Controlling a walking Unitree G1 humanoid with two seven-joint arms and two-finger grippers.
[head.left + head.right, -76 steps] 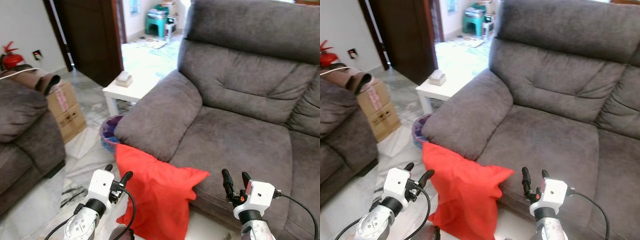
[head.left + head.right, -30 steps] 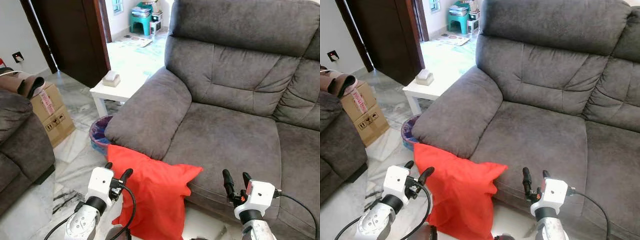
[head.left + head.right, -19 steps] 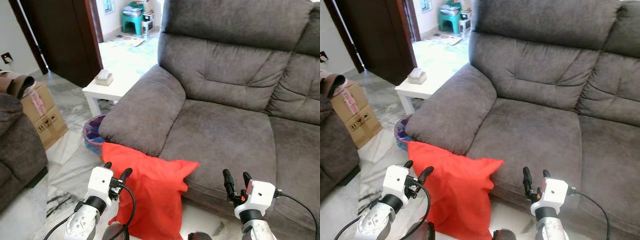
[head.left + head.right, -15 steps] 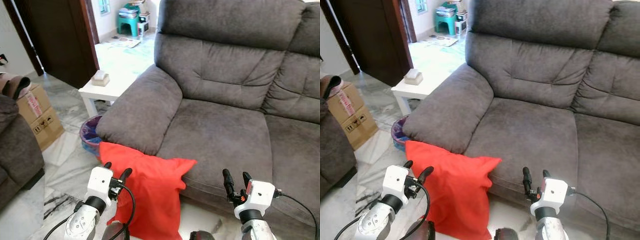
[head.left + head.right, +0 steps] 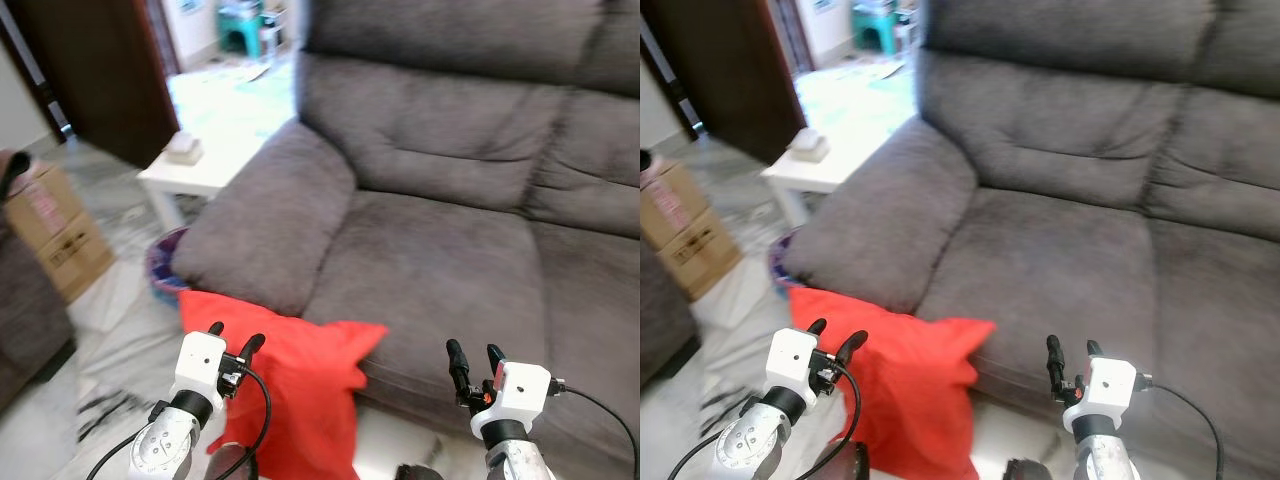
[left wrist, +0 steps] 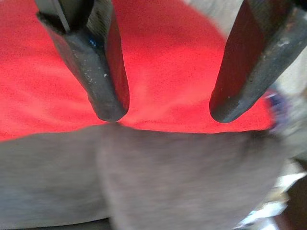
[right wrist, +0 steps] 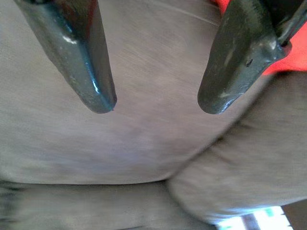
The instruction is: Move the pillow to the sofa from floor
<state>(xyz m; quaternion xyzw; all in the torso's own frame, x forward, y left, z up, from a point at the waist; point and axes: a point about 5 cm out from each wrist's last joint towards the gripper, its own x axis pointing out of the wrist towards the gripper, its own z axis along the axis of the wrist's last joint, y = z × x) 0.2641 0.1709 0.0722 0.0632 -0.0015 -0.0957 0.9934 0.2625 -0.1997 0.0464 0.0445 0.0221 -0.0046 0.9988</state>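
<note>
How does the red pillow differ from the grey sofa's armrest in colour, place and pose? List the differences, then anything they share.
Colour: the red pillow is bright red; the sofa armrest is dull grey.
Place: the pillow stands on the floor; the armrest is part of the sofa, above it.
Pose: the pillow leans upright against the sofa front; the armrest lies long and rounded.
Shared: both look soft and padded, and they touch.

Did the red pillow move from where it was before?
No. The red pillow still leans against the front of the sofa, under its armrest, as before. Only the camera shifted as the robot moved.
</note>
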